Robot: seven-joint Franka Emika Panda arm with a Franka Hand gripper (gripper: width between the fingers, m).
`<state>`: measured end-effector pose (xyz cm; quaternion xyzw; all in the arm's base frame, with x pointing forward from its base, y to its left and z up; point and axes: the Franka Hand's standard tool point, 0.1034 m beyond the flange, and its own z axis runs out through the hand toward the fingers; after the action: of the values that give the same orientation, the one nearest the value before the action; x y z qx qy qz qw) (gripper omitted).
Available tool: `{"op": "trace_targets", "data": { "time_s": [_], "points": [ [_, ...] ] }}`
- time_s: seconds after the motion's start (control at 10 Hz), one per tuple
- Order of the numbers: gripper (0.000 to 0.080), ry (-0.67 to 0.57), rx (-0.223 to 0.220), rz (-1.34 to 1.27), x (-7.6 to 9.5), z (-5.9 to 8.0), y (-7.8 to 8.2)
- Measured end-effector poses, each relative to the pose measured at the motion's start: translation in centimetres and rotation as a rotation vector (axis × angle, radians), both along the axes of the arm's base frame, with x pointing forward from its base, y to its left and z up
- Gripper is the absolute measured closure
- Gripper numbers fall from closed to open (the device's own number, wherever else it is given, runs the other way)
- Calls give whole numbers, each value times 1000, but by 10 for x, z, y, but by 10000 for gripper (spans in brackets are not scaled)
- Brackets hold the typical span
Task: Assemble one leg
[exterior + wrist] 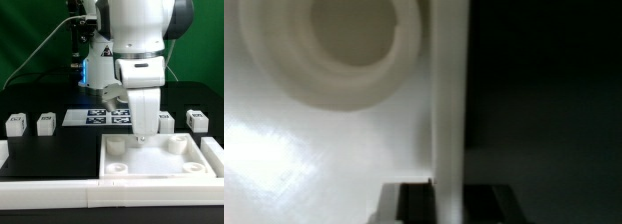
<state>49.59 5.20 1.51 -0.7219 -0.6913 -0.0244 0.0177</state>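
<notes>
- Exterior view: four legs [45,122] sat loose in a row toward the desk's [60,150] far edge, none in the tabletop's [150,160] sockets [118,147].
- Wrist view: fingers [411,204] straddled the tabletop wall, clamped on it.
- Risk: dragging by that thin wall could skew or drop the tabletop.
- No readable writing, only fiducial tags [14,124].

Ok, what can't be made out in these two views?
- the gripper: exterior view, its own body hides whether it is open or shut.
- the tabletop: wrist view is a blurred close-up; one socket, cut off by the picture's edge.
- the legs: exterior view, tags too small to read.
- the marker board: exterior view, partly behind the arm.
</notes>
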Motion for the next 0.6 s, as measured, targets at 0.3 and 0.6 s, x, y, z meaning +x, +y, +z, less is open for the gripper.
{"op": "trace_targets", "data": {
  "time_s": [0.3,0.6],
  "points": [
    [739,-3,2,4,0,0,9],
    [739,-18,5,-2,0,0,9]
  ]
}}
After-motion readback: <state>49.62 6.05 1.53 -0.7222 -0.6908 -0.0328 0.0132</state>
